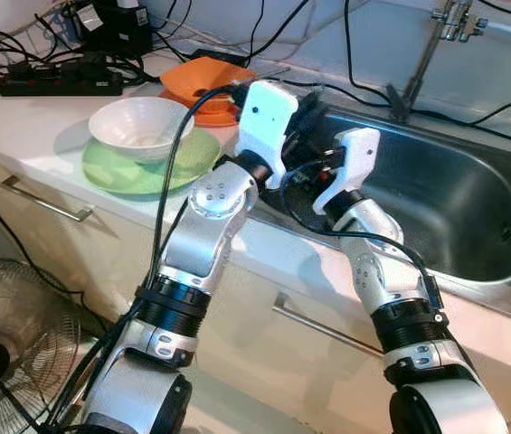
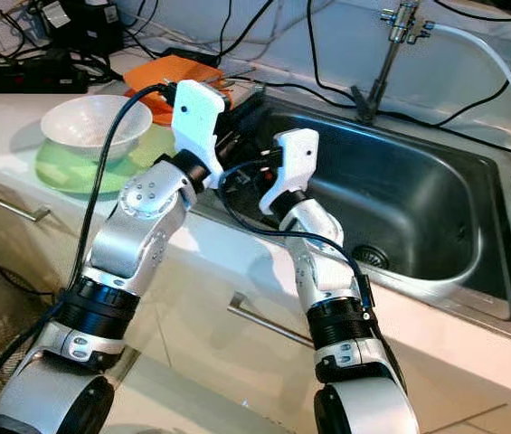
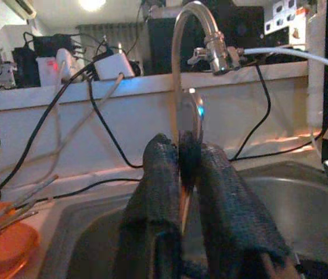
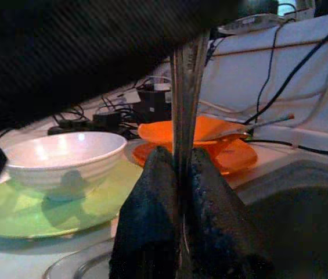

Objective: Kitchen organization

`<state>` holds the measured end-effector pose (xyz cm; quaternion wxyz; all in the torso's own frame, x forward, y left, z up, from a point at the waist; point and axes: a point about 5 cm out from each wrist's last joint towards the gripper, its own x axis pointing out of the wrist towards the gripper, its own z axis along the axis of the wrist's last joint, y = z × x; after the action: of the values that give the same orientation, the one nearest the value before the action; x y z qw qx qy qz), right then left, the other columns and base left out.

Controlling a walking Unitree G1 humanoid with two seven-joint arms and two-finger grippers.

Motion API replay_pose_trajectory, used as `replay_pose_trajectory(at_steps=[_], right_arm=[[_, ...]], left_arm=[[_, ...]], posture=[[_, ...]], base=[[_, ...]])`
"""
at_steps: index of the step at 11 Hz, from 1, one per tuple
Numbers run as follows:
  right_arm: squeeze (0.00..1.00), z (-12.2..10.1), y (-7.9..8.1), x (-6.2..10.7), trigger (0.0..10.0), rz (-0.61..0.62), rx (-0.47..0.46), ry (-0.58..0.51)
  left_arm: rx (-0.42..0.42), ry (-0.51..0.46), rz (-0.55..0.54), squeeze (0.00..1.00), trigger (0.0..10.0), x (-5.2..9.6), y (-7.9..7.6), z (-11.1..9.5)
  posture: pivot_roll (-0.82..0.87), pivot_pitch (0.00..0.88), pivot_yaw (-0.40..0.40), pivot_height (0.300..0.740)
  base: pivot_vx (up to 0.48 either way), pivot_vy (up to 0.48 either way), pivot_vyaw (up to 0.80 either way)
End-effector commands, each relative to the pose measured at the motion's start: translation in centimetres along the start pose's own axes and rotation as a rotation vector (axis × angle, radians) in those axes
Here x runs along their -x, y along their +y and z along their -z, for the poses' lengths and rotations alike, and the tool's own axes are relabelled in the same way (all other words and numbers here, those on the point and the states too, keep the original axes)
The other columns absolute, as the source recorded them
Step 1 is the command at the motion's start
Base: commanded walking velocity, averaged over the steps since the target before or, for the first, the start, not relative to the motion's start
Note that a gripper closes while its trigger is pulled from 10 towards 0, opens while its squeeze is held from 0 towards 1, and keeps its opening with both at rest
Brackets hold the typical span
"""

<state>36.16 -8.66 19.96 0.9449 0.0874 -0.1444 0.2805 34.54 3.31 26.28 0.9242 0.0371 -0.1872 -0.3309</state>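
Both claws raised over left end of stainless steel sink (image 1: 472, 208), close together; left claw (image 3: 182, 168) pinching thin shiny metal utensil (image 3: 188, 125) upright between pads; right claw (image 4: 178, 174) pinching slim metal cutlery handles (image 4: 186, 87); likely stiff, light, slippery, so grip mid-handle; white ceramic bowl (image 1: 142, 127) on pale green plate (image 1: 110, 167), orange plates (image 1: 203, 83) behind, all on tabletop (image 1: 20, 117).
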Motion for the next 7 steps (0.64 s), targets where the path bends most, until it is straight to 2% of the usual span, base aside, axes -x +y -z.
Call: replay_pose_trajectory(at_steps=[1, 7], right_arm=[[0.0, 0.0, -0.5, 0.2, 0.0, 0.024, -0.013, -0.002], [0.0, -0.1, -1.9, -0.6, 0.0, 0.068, 0.01, 0.017]], left_arm=[[0.011, -0.02, 0.013, 1.0, 10.0, -0.1, -0.3, -0.5], [0.059, -0.058, 0.007, 1.0, 10.0, 0.3, -0.3, -1.1]], posture=[[0.18, 0.027, -0.056, 0.74], [0.2, 0.0, -0.071, 0.74]], base=[[0.0, 0.0, 0.0], [0.0, 0.0, 0.0]])
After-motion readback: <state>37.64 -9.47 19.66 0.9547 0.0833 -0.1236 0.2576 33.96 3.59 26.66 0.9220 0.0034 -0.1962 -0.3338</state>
